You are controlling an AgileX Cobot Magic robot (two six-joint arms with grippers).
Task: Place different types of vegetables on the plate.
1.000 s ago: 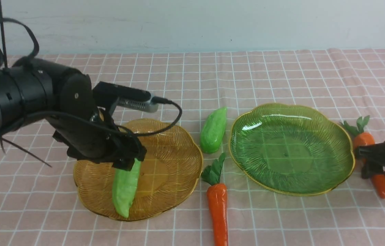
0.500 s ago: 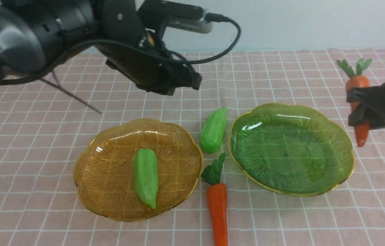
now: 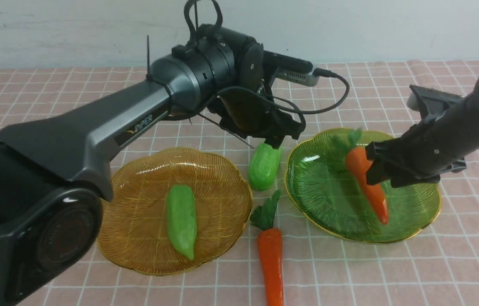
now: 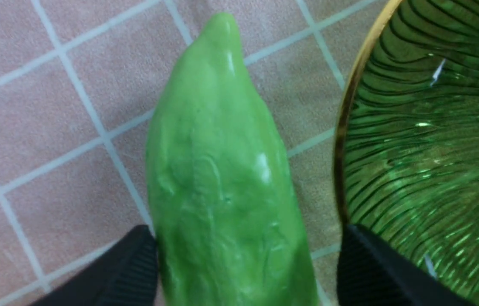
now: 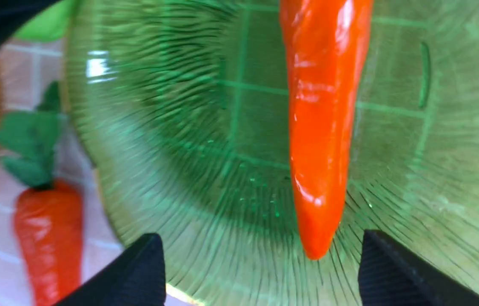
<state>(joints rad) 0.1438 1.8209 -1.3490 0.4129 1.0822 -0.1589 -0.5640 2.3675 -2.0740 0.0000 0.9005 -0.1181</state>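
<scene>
"Front view?"
"Sitting between the arms, facing forward over the whole bench (image 3: pixel 329 272)."
"Wrists?"
"Both looking down close: left nearer one gourd (image 4: pixel 222 170), right over the green plate (image 5: pixel 180 178). All three views are sharing that plate."

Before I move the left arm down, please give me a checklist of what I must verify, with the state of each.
1. Left end effector open: ok, its jaws stand apart on either side of the near gourd.
2. This gourd outside both plates: ok, it lies on the table.
3. Right end effector free of its carrot: ok, its jaws are wide apart.
4. That carrot over the green plate: ok.
5. Other gourd in the amber plate: ok.
6. Other carrot on a plate: not ok, it lies on the table.
</scene>
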